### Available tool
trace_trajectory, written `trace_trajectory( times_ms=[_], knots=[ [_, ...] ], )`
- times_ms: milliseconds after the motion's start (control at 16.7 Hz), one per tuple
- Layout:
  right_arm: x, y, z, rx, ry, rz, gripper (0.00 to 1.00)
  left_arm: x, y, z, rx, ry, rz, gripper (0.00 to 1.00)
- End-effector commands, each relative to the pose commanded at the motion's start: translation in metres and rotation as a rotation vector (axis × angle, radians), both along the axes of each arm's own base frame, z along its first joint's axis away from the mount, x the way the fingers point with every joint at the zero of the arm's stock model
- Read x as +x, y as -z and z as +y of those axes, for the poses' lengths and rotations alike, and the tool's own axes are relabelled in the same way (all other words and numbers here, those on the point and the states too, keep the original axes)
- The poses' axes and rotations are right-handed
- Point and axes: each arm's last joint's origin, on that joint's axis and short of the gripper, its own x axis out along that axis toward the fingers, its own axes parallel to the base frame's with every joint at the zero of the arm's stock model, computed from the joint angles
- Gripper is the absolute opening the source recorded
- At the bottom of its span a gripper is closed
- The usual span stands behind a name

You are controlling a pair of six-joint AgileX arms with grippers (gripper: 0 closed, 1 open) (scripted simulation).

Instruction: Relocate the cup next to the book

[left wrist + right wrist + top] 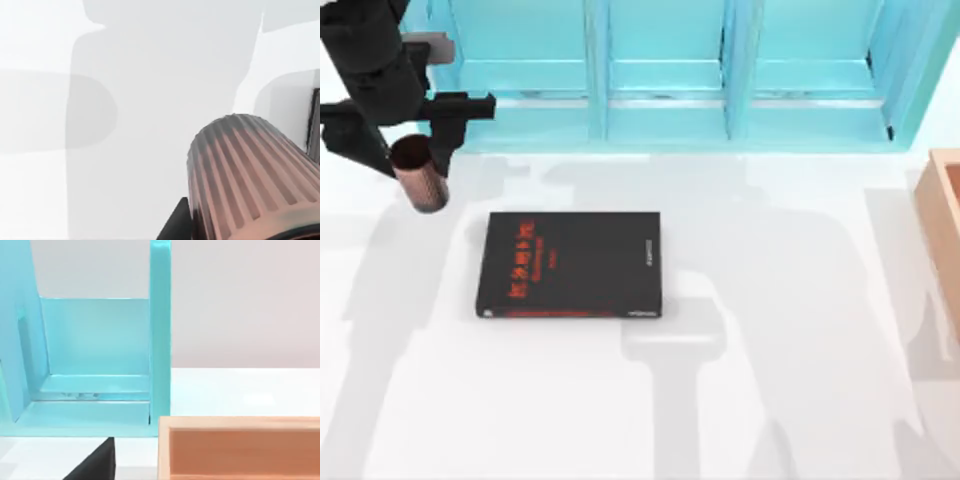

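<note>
The ribbed, coppery cup (418, 175) hangs tilted above the table's far left, and my left gripper (408, 152) is shut on it. It is just beyond the book's far-left corner and apart from it. In the left wrist view the cup (250, 175) looms close, with a black finger (175, 226) at its side. The black book (570, 265) with red lettering lies flat mid-table, and its edge (315, 125) shows past the cup. A dark part of my right gripper (95, 466) shows in the right wrist view, at the table's right, facing the shelf.
A cyan shelf unit (660, 70) runs along the back of the table. An orange open box (942, 230) stands at the right edge and appears again as the box (240, 450) in the right wrist view. White tabletop (650, 400) surrounds the book.
</note>
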Motion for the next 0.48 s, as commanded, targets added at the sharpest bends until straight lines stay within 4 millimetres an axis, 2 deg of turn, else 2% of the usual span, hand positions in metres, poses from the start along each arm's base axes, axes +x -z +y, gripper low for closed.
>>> trace_trajectory(
  times_ms=[180, 420, 480],
  knots=[
    [0.0, 0.0, 0.0, 0.0, 0.0, 0.0, 1.0, -0.001, 0.024, -0.001, 0.006, 0.002, 0.009, 0.0],
    [0.0, 0.0, 0.0, 0.0, 0.0, 0.0, 1.0, -0.001, 0.026, -0.001, 0.007, 0.002, 0.009, 0.0],
    [0.0, 0.0, 0.0, 0.0, 0.0, 0.0, 1.0, -0.001, 0.026, -0.001, 0.007, 0.002, 0.009, 0.08]
  ],
)
